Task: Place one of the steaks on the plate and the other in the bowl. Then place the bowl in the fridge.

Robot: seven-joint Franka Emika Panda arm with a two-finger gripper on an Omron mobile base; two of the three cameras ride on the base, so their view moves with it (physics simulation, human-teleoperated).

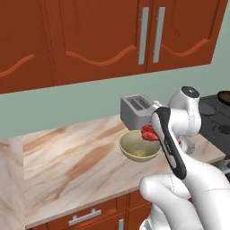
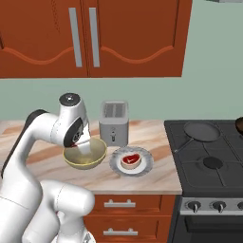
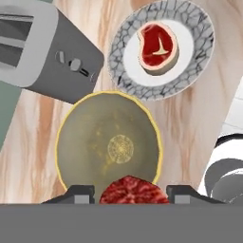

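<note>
Gripper [image 3: 130,192] hovering over the bowl [image 3: 109,142], its half-open jaws clamping a steak [image 3: 134,191] between them; second steak [image 3: 159,47] lying on the plate [image 3: 199,28] beside.

no readable text, labels, brands, numbers or signs anywhere

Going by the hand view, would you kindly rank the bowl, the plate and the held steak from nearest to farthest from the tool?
1. Held steak, between the tool's fingers.
2. Bowl, directly below the tool.
3. Plate, beyond the bowl, beside the toaster.
</note>
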